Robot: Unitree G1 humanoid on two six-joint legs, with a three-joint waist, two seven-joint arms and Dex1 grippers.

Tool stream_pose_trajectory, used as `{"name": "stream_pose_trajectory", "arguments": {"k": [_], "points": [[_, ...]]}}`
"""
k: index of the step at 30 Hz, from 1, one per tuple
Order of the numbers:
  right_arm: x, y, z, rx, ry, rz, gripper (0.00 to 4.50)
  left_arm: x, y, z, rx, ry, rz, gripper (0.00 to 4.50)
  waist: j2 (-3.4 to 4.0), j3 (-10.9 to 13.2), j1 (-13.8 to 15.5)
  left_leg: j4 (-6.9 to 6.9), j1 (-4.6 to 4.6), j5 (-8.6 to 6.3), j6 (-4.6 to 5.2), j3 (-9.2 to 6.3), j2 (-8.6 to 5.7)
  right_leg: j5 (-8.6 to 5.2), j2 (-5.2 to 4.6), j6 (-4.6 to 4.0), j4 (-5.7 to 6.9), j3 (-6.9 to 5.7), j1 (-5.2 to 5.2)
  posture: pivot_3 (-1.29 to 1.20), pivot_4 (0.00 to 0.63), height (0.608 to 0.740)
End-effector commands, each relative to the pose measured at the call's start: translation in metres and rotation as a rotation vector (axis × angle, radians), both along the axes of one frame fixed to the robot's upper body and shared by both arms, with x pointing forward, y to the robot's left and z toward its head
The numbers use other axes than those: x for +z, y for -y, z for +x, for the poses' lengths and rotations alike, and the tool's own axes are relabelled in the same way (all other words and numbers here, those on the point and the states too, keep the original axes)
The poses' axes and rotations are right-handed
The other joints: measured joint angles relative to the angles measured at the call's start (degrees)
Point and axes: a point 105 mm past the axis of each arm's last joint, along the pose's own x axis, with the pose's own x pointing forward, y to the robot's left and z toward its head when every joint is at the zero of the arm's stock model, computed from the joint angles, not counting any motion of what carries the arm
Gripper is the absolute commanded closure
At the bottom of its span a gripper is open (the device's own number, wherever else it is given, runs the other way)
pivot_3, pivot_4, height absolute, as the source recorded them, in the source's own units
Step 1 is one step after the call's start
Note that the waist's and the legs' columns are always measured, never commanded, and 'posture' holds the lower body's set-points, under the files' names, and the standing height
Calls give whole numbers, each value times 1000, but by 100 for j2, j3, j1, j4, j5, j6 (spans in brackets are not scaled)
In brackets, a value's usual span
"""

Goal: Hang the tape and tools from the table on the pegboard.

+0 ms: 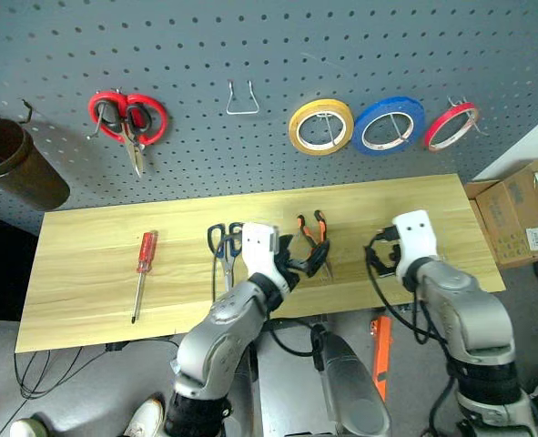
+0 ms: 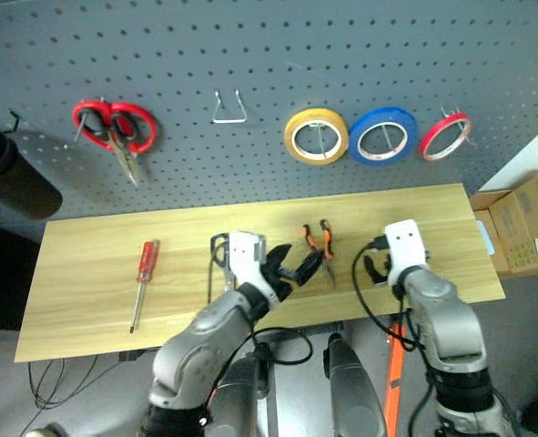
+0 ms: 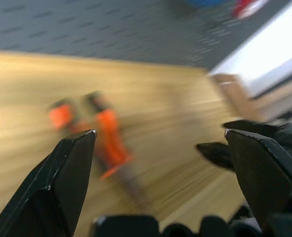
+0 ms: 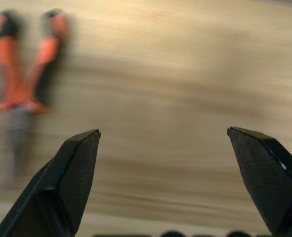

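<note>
The red tape (image 1: 451, 126) hangs on a hook at the right of the pegboard (image 1: 250, 45). On the table (image 1: 96, 237) lie the red-handled screwdriver (image 1: 143, 269) at the left, the dark-blue-handled scissors (image 1: 221, 242) in the middle, partly behind my left wrist, and the orange-and-black pliers (image 1: 312, 229). My left gripper (image 1: 307, 258) is open just in front of the pliers (image 3: 108, 140), holding nothing. My right gripper (image 1: 376, 258) is open over bare wood to the right of the pliers (image 4: 37, 74), also holding nothing.
Red-handled scissors (image 1: 128, 118), a bare wire hook (image 1: 242, 100), a yellow roll (image 1: 320, 127) and a blue roll (image 1: 388, 124) hang on the pegboard. A brown cup (image 1: 14, 164) hangs at far left. A cardboard box (image 1: 519, 214) stands past the table's right end.
</note>
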Motion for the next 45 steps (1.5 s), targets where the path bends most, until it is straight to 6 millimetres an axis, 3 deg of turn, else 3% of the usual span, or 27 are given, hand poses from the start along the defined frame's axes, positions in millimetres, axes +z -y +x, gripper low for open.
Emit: {"name": "stream_pose_trajectory", "arguments": {"k": [1,9,18,25,34,45], "points": [[1,-13,-2,-20,-52,12,32,11,-7,-14,23,49,22,0,0,0,24,0,-5,0,0,-1,-1,0,-3,0,-5,-1,0,-49,447,740],[3,-41,-1,-41,-158,58,32,1,-43,-38,142,31,75,0,2,3,38,-8,-12,-2,3,-3,7,-3,-9,-3,-17,-9,-10,-21,461,740],[10,-76,0,-2,-200,130,32,-6,-47,-52,174,5,89,0,5,5,10,-15,-24,-3,4,-5,31,-8,-11,-9,-30,-14,-19,-10,455,740],[8,-97,3,37,-197,119,32,-5,-42,-61,189,-7,55,0,6,5,28,-13,-105,-2,3,-4,36,-4,-9,-7,-17,-18,-108,15,453,740],[-2,-107,13,56,-181,88,32,-4,-41,-64,196,-11,49,0,7,5,47,-12,-106,-2,3,-2,39,-4,-7,-7,-18,-19,-110,46,449,740],[-10,-101,40,1,-158,46,32,-2,-39,-65,202,-9,41,0,7,6,86,-13,-107,-3,4,0,40,-5,-7,-7,-19,-19,-111,57,444,740]]}}
